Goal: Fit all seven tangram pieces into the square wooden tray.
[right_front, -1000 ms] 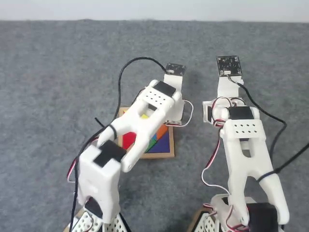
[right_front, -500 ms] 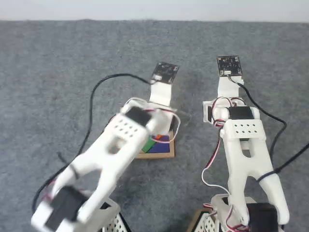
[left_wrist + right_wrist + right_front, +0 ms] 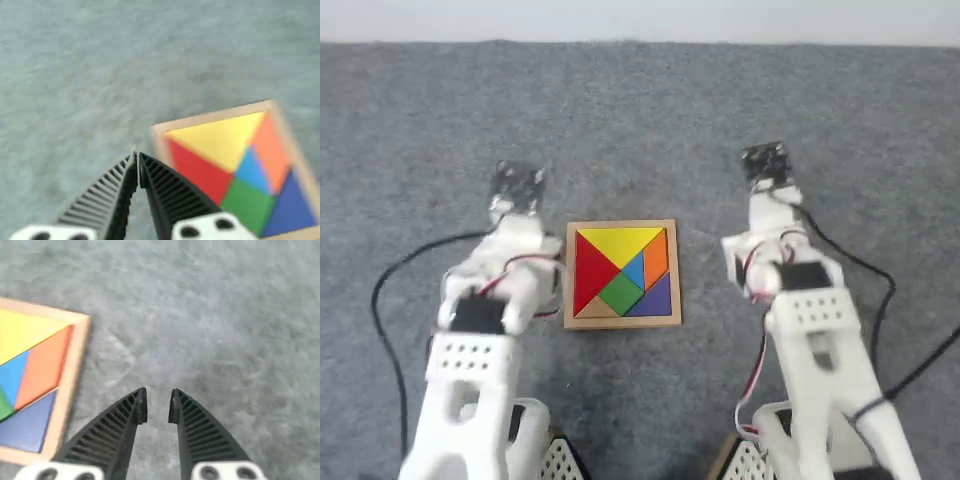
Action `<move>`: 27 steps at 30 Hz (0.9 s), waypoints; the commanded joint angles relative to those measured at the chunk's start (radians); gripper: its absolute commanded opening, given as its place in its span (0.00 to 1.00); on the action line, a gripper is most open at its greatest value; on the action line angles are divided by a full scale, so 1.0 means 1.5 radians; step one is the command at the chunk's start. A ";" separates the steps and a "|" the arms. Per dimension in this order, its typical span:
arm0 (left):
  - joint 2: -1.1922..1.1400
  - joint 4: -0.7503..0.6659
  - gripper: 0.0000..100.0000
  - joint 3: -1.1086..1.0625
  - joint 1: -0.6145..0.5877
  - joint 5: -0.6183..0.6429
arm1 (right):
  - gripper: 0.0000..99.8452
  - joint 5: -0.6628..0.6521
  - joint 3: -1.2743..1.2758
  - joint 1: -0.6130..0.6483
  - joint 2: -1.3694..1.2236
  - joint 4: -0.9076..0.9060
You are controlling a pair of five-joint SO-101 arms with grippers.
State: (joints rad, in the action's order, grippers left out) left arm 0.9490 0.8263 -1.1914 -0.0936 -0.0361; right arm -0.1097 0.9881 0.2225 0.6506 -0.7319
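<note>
Tangram pieces (image 3: 618, 262) sit packed in tray (image 3: 620, 322), mid-surface (image 3: 420, 120). My left gripper (image 3: 136, 156), jaws clenched, flanks one side; right gripper (image 3: 157, 407), jaws barely parted, the other.

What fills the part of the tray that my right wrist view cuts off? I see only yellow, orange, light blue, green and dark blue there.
Observer: In the high view a red triangle lies along the left side of the square wooden tray.
Operator: Any gap showing?
Observer: The near left corner shows a tan triangle; whether it is a piece or bare wood, I cannot tell.
Operator: Where is the left gripper?
Observer: The left gripper hangs shut over the carpet, beside the tray's red side.
</note>
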 commanded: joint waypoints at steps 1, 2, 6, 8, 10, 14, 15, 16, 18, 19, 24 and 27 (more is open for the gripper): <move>0.089 -0.043 0.01 -0.085 -0.076 -0.044 | 0.09 -0.026 0.051 0.040 0.121 0.037; 0.110 -0.065 0.01 -0.118 -0.090 -0.053 | 0.09 -0.032 0.074 0.053 0.151 0.048; 0.204 -0.129 0.01 -0.227 -0.137 -0.092 | 0.09 -0.063 0.168 0.110 0.256 0.113; 0.258 -0.130 0.01 -0.251 -0.157 -0.094 | 0.09 -0.060 0.214 0.130 0.300 0.145; 0.312 -0.130 0.01 -0.274 -0.174 -0.092 | 0.09 -0.060 0.260 0.131 0.347 0.162; 0.429 -0.127 0.01 -0.333 -0.182 -0.095 | 0.09 -0.060 0.348 0.110 0.461 0.161; 0.453 -0.104 0.01 -0.333 -0.182 -0.095 | 0.09 -0.060 0.369 0.099 0.492 0.162; 0.481 -0.065 0.01 -0.333 -0.182 -0.095 | 0.09 -0.059 0.389 0.087 0.526 0.159; 0.523 0.014 0.01 -0.331 -0.178 -0.095 | 0.09 -0.059 0.432 0.071 0.595 0.156; 0.544 0.054 0.01 -0.330 -0.178 -0.095 | 0.09 -0.059 0.455 0.063 0.633 0.156; 0.581 0.217 0.01 -0.328 -0.181 -0.095 | 0.09 -0.029 0.456 0.047 0.782 0.005; 0.578 0.271 0.01 -0.328 -0.181 -0.095 | 0.09 0.001 0.462 0.043 0.772 -0.046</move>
State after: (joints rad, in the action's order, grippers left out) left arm 1.7975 1.1653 -1.6978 -0.3590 -0.1695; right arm -0.1496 1.6678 0.3069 1.7998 -0.7304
